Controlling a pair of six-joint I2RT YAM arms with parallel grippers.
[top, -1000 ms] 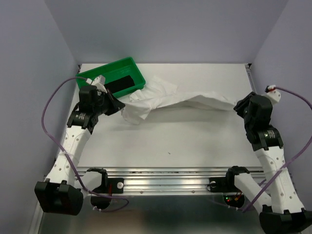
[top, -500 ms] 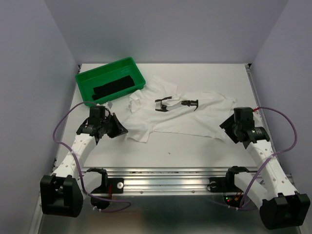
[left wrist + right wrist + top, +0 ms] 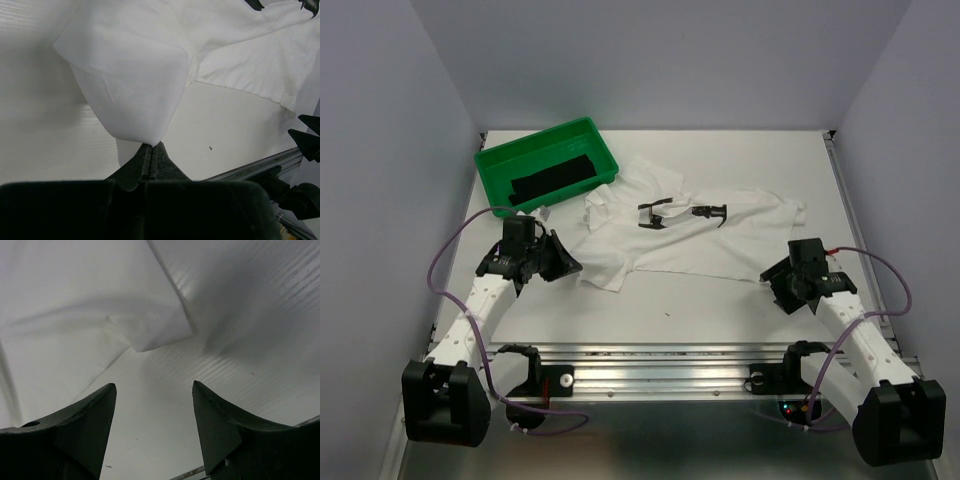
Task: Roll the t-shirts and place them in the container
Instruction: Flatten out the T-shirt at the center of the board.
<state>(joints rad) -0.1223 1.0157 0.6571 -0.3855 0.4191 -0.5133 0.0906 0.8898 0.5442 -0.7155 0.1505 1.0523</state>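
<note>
A white t-shirt [image 3: 705, 240] lies spread and wrinkled across the middle of the table, with two small black marks [image 3: 655, 213] near its top. My left gripper [image 3: 572, 266] is shut on the shirt's near-left corner. In the left wrist view the cloth [image 3: 135, 75] rises out of the closed tips of that gripper [image 3: 151, 146]. My right gripper [image 3: 777, 279] is open and empty, just off the shirt's near-right corner. In the right wrist view that gripper [image 3: 154, 390] hovers over bare table, and the corner [image 3: 160, 335] lies ahead of its fingers.
A green tray [image 3: 535, 137] with a black cloth [image 3: 555, 177] in it stands at the back left, close to the shirt's left sleeve. A metal rail [image 3: 660, 365] runs along the near table edge. Grey walls close in the left and right sides.
A second ago both grippers held the shirt stretched and lifted. It now lies flat on the table. The right gripper has let go and drawn back toward the near edge. The left stays shut.
</note>
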